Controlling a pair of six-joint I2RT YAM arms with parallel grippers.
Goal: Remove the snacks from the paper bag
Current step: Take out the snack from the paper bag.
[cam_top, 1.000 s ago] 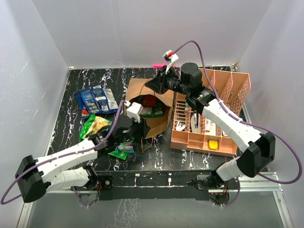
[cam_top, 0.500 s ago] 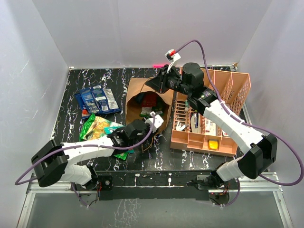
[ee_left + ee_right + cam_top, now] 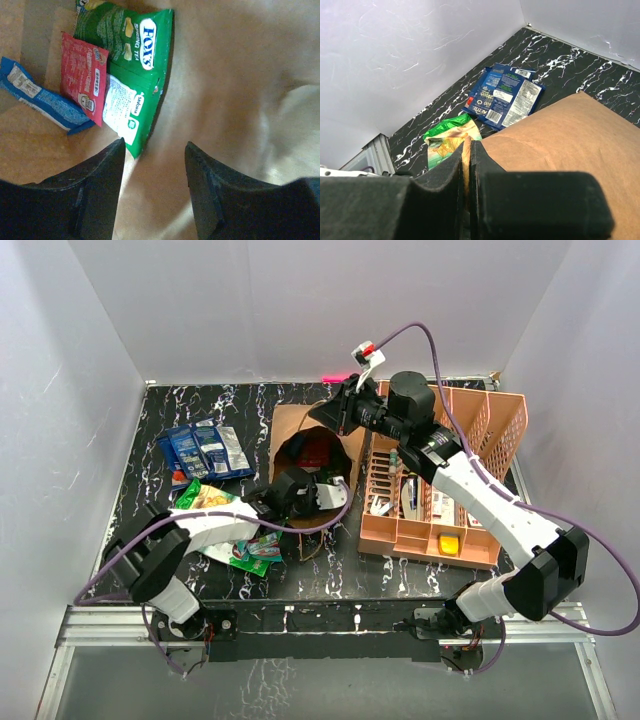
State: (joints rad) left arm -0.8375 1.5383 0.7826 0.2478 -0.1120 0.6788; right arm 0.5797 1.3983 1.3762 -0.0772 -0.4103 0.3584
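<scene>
In the last sec the left arm has swung off the near-left packs and gone into the mouth of the paper bag. The bag lies on its side mid-counter, mouth toward the near side.

Left pincer is now inside the bag, fingers partly open w/ nothing between them. Just ahead of it on the bag's inner wall lie a green tea pack, a red pack beside it and a blue pack further left. None is touched yet.

Right pincer hasn't moved. It's clamped tight on the bag's handle at the far side, keeping the mouth lifted.

Already out on the counter:
- blue packs, far left
- a green-yellow pack, nearer
- a couple of small green ones by the left arm

The peach basket sits just right of the bag.

So the arm is in for another pick, w/ at least 3 snacks left inside. The green one is prob. next, as it's closest to the open fingers. That needs a push fwd and a pinch on the pack's edge w/o catching the paper wall.
</scene>
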